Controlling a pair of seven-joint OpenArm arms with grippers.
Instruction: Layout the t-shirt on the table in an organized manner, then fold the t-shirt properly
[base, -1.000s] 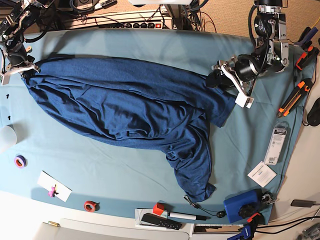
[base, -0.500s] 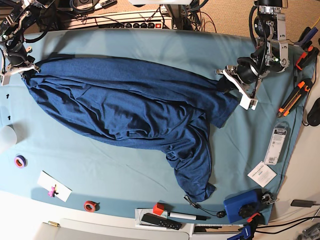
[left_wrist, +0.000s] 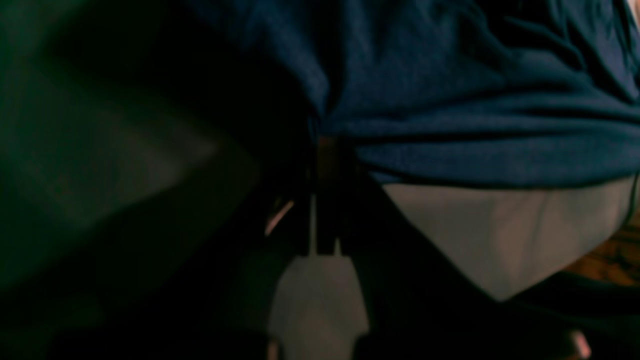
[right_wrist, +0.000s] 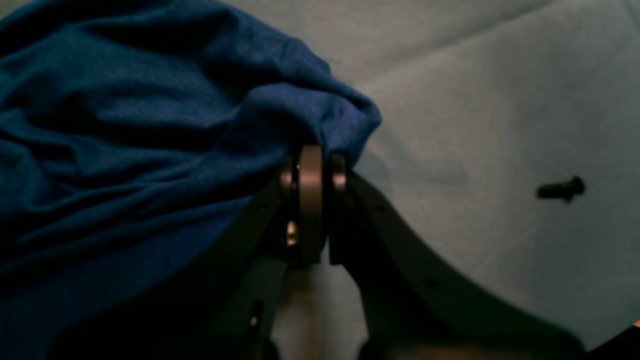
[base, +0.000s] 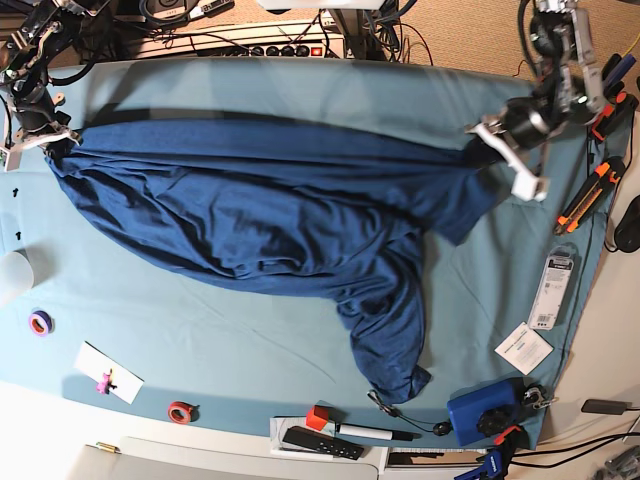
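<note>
The table (base: 250, 345) wears a light teal cloth. On it the navy t-shirt (base: 270, 215) lies stretched. Tape rolls (base: 40, 322), a marker (base: 365, 432) and a utility knife (base: 590, 195) line its edges.

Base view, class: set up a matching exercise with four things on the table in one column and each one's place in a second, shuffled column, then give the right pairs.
Things
1. t-shirt
2. purple tape roll
3. blue box
4. left gripper

Places
A. near the picture's lower right corner
B. at the picture's left edge, on the teal cloth
C. stretched across the middle of the table
D. clamped on the shirt's right-hand end

Pairs: 1-C, 2-B, 3-A, 4-D
</note>
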